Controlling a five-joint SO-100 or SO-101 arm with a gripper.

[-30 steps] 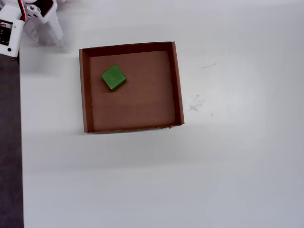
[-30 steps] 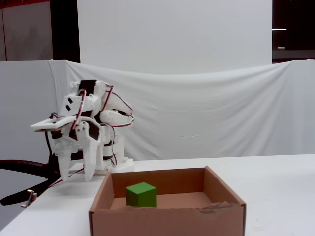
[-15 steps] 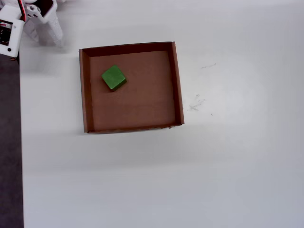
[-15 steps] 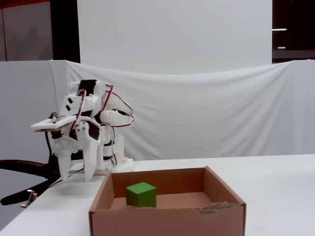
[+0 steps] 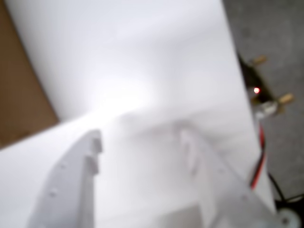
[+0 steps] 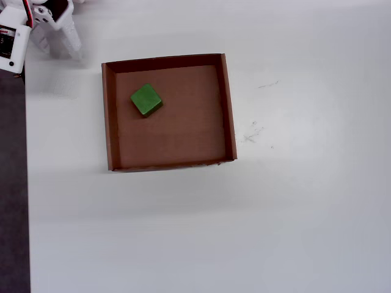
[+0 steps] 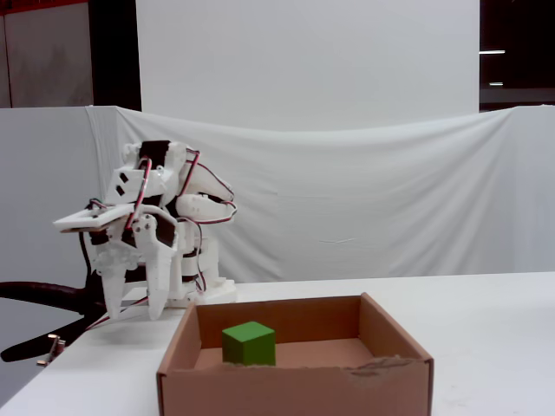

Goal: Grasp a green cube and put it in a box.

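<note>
The green cube [image 6: 146,100] lies inside the brown cardboard box [image 6: 230,110], near its upper-left corner in the overhead view. The fixed view shows the cube [image 7: 249,343] resting on the bottom of the box [image 7: 295,390], left of centre. My white gripper [image 7: 134,314] hangs folded back by the arm's base, left of the box and beyond it, fingers pointing down and apart with nothing between them. Overhead, the gripper [image 6: 57,49] is at the top-left corner, clear of the box. In the blurred wrist view the gripper [image 5: 140,140] is open over white table, with a strip of the box [image 5: 19,104] at the left edge.
The white table [image 6: 305,201] spreads wide to the right of and below the box in the overhead view. Its left edge [image 6: 26,183] borders a dark floor. A white cloth backdrop [image 7: 364,199] hangs behind the table. Red and black wires [image 5: 260,161] run beside the gripper.
</note>
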